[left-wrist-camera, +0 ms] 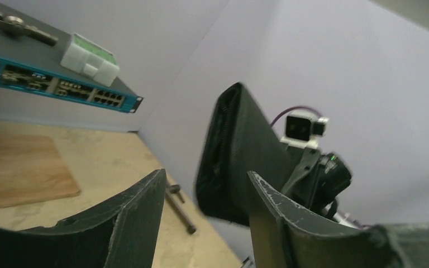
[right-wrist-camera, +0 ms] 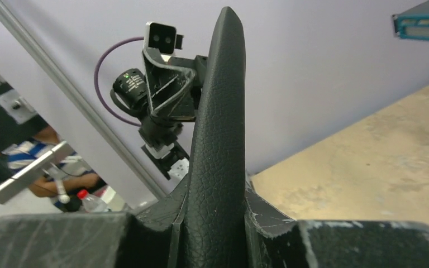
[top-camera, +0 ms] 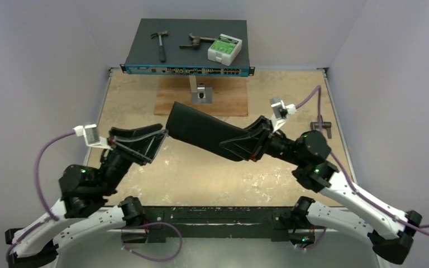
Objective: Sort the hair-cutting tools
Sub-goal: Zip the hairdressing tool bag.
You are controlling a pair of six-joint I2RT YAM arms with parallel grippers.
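Observation:
My right gripper is shut on a black leather pouch and holds it off the table, pointing left. In the right wrist view the pouch stands clamped between the jaws of my right gripper. My left gripper is open and empty, with its tips at the pouch's free left end. In the left wrist view the pouch hangs just beyond the open left gripper. The scissors, the hair clip and the comb are out of view.
A blue-edged network switch stands at the back, bearing a hammer, a rusty tool and a white-green box. A wooden board carries a small metal stand. A grey T-shaped bar lies at the right edge.

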